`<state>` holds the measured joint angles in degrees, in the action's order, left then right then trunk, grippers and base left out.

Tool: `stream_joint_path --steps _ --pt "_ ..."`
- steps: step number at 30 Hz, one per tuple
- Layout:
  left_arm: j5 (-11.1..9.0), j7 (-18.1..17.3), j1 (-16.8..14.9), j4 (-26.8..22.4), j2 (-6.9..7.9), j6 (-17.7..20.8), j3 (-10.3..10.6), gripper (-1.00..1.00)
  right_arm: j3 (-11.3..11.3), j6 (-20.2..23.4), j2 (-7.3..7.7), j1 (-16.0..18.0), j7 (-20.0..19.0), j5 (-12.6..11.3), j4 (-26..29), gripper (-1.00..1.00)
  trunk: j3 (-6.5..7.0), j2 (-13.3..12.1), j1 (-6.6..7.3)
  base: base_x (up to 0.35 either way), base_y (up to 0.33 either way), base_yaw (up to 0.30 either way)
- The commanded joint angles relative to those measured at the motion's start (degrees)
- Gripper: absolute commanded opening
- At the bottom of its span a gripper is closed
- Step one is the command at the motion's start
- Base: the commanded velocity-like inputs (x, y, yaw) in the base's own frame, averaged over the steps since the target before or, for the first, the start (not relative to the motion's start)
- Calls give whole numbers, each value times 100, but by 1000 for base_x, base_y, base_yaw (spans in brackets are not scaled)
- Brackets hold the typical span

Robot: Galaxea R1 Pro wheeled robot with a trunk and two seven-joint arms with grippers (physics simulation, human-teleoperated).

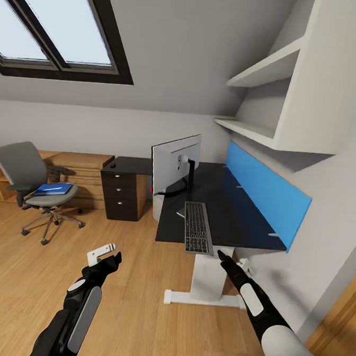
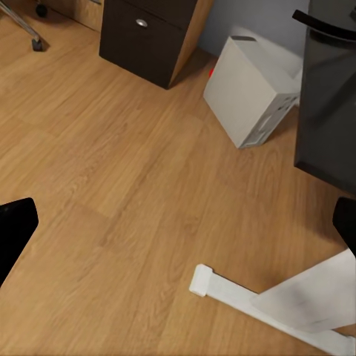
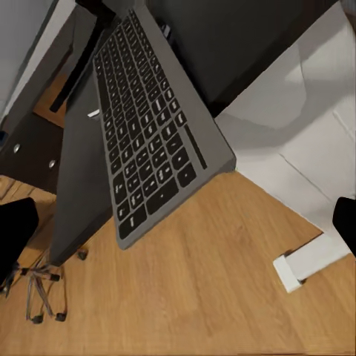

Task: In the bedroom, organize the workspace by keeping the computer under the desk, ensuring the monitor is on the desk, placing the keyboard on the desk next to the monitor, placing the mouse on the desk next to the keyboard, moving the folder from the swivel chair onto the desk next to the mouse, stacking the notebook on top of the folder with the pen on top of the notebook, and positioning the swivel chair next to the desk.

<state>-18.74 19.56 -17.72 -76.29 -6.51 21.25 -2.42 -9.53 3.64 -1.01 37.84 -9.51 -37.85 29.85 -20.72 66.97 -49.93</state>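
Observation:
The black desk (image 1: 234, 214) carries the monitor (image 1: 174, 166), which shows its silver back. The keyboard (image 1: 197, 228) (image 3: 148, 126) overhangs the desk's near edge. Under the desk stands the light grey computer (image 1: 157, 206) (image 2: 252, 89). A small black lump, perhaps the mouse (image 1: 113, 165), sits on the desk's far wing. At the left, apart from the desk, the swivel chair (image 1: 24, 170) holds the blue folder (image 1: 54, 189). My left gripper (image 1: 111, 259) (image 2: 178, 230) hangs open over the floor. Just below the keyboard's end my right gripper (image 1: 224, 255) (image 3: 178, 230) is open.
The desk's white leg (image 1: 208, 278) (image 2: 297, 304) and foot stand between my arms. A black drawer unit (image 1: 121, 195) (image 2: 148, 37) closes the desk's left end, with wooden furniture (image 1: 83, 171) behind. A blue wall panel (image 1: 267, 195) and white shelves (image 1: 270, 67) line the right wall. Wooden floor (image 1: 110, 311) lies ahead.

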Motion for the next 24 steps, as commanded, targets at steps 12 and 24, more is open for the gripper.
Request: stream_joint_path --steps 12,24 --pt "-60 30 -4 -9 -2 20 -4 100 -13 -424 -2 4 -83 -203 -240 100 -223 487 -264 0 0 0" --pt "-68 25 -4 -9 -8 20 -4 100 -41 -469 40 4 -1643 -262 -672 100 -438 969 -528 0 0 0"
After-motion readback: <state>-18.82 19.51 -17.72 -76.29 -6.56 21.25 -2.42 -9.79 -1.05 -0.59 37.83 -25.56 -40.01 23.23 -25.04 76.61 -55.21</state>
